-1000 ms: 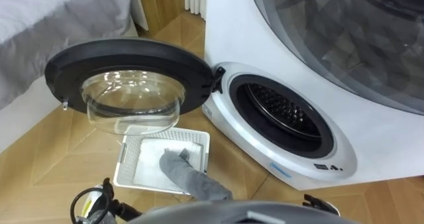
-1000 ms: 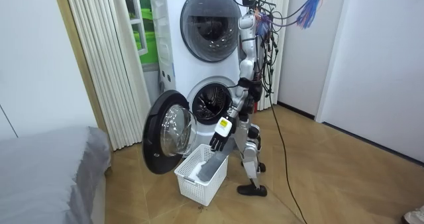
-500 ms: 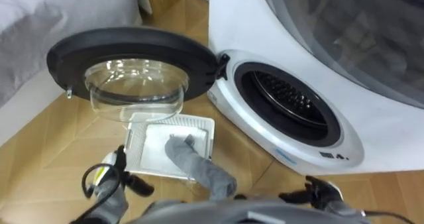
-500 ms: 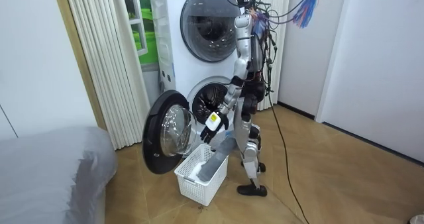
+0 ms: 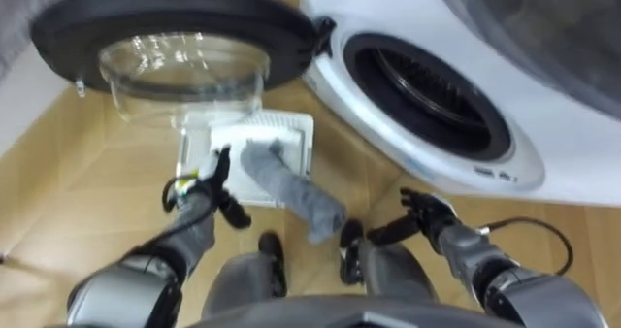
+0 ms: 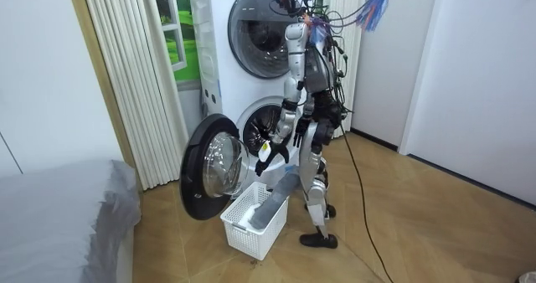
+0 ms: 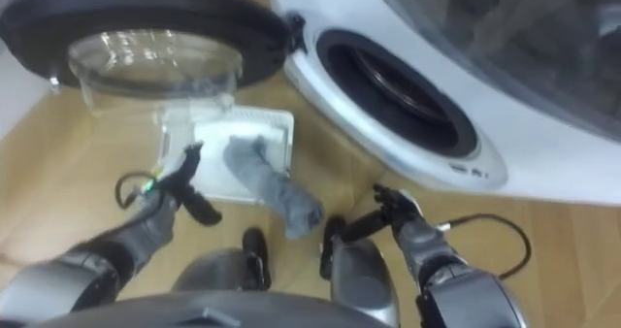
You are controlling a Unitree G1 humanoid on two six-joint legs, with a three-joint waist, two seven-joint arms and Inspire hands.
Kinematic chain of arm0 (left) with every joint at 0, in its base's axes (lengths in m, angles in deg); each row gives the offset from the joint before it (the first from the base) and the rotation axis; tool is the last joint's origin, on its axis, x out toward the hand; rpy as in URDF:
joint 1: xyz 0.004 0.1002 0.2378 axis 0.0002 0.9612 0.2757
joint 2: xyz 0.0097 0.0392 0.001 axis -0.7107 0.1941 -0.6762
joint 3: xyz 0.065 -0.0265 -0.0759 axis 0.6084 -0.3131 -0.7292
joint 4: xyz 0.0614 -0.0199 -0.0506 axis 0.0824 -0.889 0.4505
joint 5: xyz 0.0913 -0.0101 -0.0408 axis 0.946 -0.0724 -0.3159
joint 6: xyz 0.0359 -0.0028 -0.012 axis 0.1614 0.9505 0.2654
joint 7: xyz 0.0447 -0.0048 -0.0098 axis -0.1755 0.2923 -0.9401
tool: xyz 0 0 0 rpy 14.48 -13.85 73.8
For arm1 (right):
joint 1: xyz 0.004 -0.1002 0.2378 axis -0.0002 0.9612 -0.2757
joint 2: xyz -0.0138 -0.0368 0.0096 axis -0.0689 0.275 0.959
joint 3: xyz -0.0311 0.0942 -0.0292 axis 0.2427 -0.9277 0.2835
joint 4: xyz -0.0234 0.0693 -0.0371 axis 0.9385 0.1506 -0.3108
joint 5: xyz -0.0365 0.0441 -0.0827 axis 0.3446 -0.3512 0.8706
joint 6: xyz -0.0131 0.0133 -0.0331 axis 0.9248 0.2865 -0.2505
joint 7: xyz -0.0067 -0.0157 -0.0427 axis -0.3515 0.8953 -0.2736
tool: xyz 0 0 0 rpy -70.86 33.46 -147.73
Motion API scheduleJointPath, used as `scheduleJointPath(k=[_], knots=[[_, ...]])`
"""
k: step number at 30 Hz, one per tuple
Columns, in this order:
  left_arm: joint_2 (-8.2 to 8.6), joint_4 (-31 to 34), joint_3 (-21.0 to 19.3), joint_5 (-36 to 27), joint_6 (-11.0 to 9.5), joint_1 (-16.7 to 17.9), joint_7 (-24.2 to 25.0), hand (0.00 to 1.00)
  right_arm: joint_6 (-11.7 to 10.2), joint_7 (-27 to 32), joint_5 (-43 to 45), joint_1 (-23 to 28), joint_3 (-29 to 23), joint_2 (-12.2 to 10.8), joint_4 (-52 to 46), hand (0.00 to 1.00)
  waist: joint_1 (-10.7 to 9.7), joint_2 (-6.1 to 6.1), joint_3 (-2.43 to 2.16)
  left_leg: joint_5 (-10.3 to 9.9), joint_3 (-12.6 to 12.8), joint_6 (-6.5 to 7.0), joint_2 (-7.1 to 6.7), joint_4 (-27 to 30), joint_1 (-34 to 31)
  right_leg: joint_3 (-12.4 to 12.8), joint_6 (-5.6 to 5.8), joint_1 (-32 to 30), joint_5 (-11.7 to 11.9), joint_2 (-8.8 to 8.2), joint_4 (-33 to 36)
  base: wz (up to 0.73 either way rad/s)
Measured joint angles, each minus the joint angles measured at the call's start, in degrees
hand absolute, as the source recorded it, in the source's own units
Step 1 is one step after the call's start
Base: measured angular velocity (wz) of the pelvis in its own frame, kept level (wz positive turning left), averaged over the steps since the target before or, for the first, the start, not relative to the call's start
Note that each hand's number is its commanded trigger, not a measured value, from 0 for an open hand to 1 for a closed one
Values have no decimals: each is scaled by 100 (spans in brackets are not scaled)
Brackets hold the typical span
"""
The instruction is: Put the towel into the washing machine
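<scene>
On the wooden floor (image 5: 68,182) below the open door (image 5: 175,13) of the washing machine (image 5: 553,124), the grey towel (image 5: 291,187) still lies draped over the rim of the white basket (image 5: 303,134), but the left hand (image 5: 208,189) has swung in beside it and the right hand (image 5: 431,221) is further off, both spread and empty, so grasping seems next.

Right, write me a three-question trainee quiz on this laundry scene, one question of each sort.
1. True or false: the towel is already inside the washing machine's drum.
2. The washing machine's door is: A) shut, B) swung open, C) taken off.
3. Short answer: which hand is nearer the white basket?

Key: 1 false, the towel hangs over the basket's rim. 2 B. 3 the left hand.
</scene>
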Motion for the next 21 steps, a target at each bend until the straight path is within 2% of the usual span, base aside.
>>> scheduleJointPath(k=[2, 3, 4, 5, 8, 9, 11, 14, 17, 19, 21], knots=[[6, 12, 6, 108, 4, -149, -67, 0, 3, 75, -40, -87, 5, -43, 1, 0, -5, 19, 30, -18, 15, 22, 28, 255, -311, -29, 0, -215, 0, -2, 61, 0], [13, 14, 54, 156, 4, -249, -120, 0, 3, 132, -42, -160, 27, -75, 1, 0, -28, 32, 81, -20, 17, 25, 41, 411, -506, -29, -1, -339, 0, -1, 81, 0], [20, 22, 97, 161, 4, -297, -127, 0, 1, 153, -41, -201, 32, -80, -1, 0, -32, 48, 98, -21, 18, 27, 46, 490, -612, -19, -4, -431, 0, -1, 118, 0], [35, 22, 237, 195, 7, -399, -157, 0, 2, 192, -35, -269, 44, -82, -26, 0, -36, 80, 126, -31, 16, 42, 51, 668, -840, 1, -12, -651, -4, -12, 261, -4], [96, 23, 718, 275, 41, -625, -260, 0, 7, 246, -170, -398, 207, -106, -144, 0, -78, 151, 172, -82, 15, 107, 62, 1052, -1388, 9, -92, -1181, -53, -48, 589, 0], [122, 53, 898, 287, 41, -683, -335, 0, 4, 250, -211, -427, 211, -130, -249, 0, -123, 165, 180, -107, 15, 121, 54, 1168, -1591, 10, -113, -1421, -69, -80, 769, 0], [178, 115, 985, 337, 39, -756, -367, 0, -3, 291, -249, -432, 209, -162, -442, 0, -156, 175, 187, -192, 15, 142, 58, 1383, -1919, 44, -161, -1784, -118, -95, 1030, -3], [262, 146, 1197, 441, 37, -880, -373, 0, -8, 336, -399, -463, 239, -173, -652, 0, -216, 157, 198, -277, 36, 179, 37, 1812, -2415, 202, -164, -2356, -204, -120, 1534, -6], [228, 145, 1513, 464, 40, -970, -435, 0, -45, 346, -690, -554, 436, -155, -861, 0, -347, 141, 198, -369, 97, 193, 42, 2255, -2896, 332, -160, -2922, -279, -155, 2037, -6], [224, 145, 1634, 552, 37, -981, -471, 0, -101, 336, -887, -626, 437, -173, -863, 0, -427, 141, 198, -394, 145, 189, 66, 2457, -3104, 388, -166, -3156, -284, -151, 2244, -8], [177, 145, 1814, 559, 29, -992, -483, 0, -209, 311, -968, -703, 599, -207, -875, 0, -492, 142, 196, -446, 144, 171, 187, 2736, -3370, 411, -162, -3391, -285, -71, 2393, -18]])
